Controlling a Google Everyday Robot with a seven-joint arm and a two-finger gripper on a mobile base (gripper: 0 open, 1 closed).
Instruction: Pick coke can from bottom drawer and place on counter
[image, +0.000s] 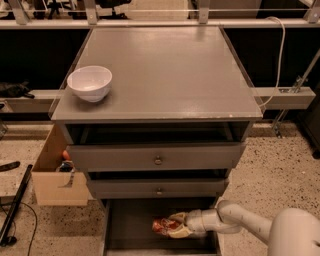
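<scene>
The coke can (161, 226) is held on its side in my gripper, lifted off the floor of the open bottom drawer (131, 225), near the drawer's middle. My gripper (173, 225) reaches into the drawer from the right, low down, and its pale fingers (176, 218) close above and below the can's right end. My white arm (240, 220) runs off to the lower right. The grey counter (165, 70) is the cabinet top above, far higher than the can.
A white bowl (90, 83) stands on the counter's front left corner. Two grey drawers with round knobs (158, 160) sit partly open above the bottom drawer, overhanging it. A cardboard box (54, 175) stands left of the cabinet, with a black pole (15, 210) on the floor.
</scene>
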